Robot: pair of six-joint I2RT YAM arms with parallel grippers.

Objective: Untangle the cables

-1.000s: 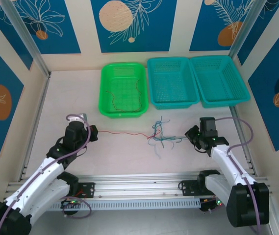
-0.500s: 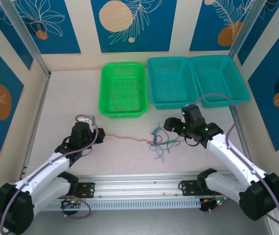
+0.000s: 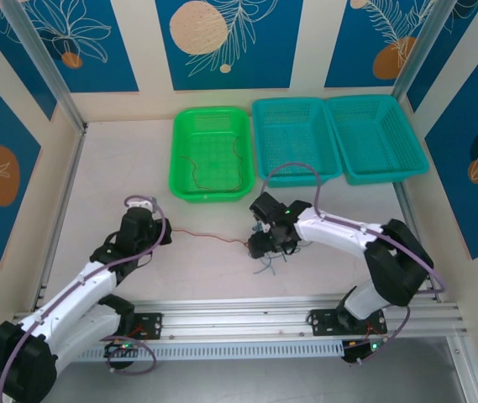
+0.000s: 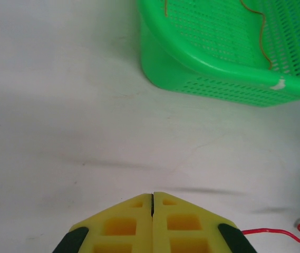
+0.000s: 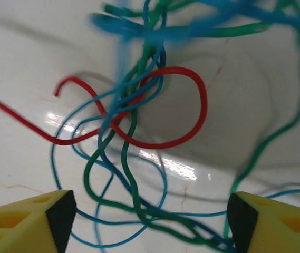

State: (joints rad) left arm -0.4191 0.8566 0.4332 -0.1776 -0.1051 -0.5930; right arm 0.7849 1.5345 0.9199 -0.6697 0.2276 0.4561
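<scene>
Left gripper: pads together, apparently clamped on the end of the red cable. My read is that it anchors the cable, which runs off to its right. Right gripper: jaws wide apart, low over the tangle on the desk, just ahead, probably set to pin it. In the way: blue and green strands thread the red loop. Green basket ahead of the left gripper holds one cable.
</scene>
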